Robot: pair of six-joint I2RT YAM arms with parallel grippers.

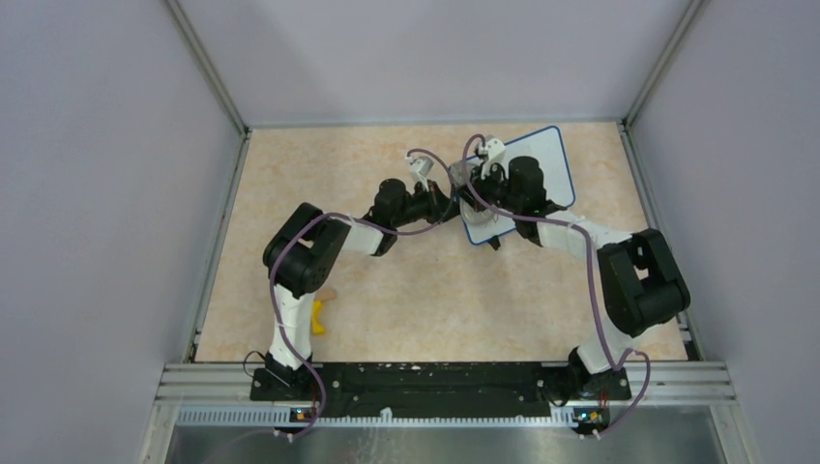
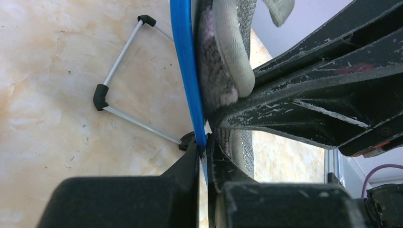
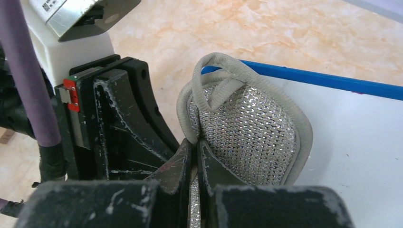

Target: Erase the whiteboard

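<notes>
While both arms reach out over the pale marbled bench, the whiteboard sits at their grippers, its face plain white where it shows. The left gripper is clamped tight on the thin blue rim, which runs edge-on straight ahead from between its fingers. The right gripper is pinched narrow on the grey eraser pad, which stands just ahead of its fingers, against the white face near the rim. Across the rim from the pad, ahead and left of the left gripper, a wire stand juts out over the bench. A small yellow thing lies well behind both grippers.
</notes>
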